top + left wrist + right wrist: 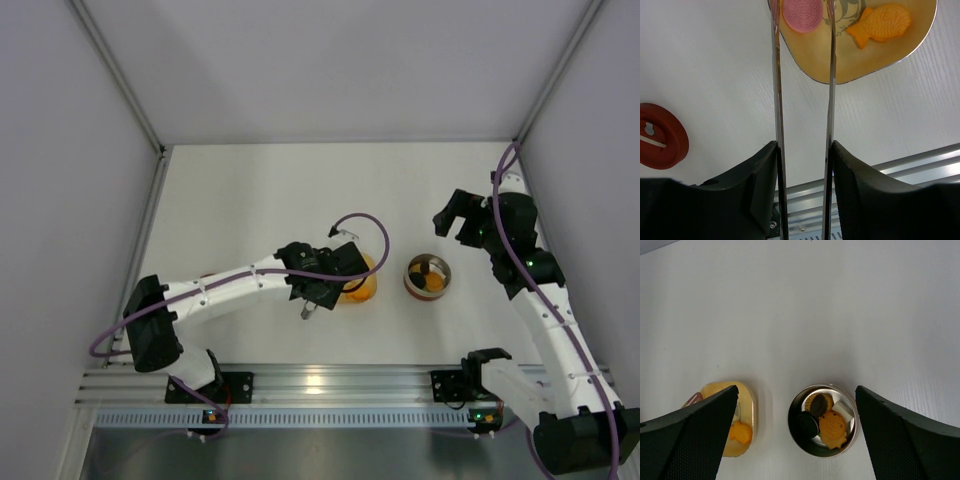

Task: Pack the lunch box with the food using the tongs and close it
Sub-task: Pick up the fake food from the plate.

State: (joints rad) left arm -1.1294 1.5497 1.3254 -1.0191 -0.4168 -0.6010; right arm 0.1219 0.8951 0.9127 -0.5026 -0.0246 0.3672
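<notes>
My left gripper (804, 147) is shut on the tongs (777, 100), one thin silver arm against each finger. The arms run up over the yellow dish (840, 60), and a pink round cookie (801, 14) lies between them; their tips are cut off by the frame's top edge. An orange fish-shaped piece (881, 25) lies in the dish to the right. The lunch box (823, 420) stands without its lid and holds several pieces of food, brown, black, orange and white. My right gripper (796, 390) hangs open above it, holding nothing. The red lid (660, 136) lies flat at the left.
From above, the left gripper (318, 290) is over the yellow dish (360, 285), with the lunch box (428, 276) just right of it and the right gripper (455, 225) beyond. An aluminium rail (320, 385) runs along the near table edge.
</notes>
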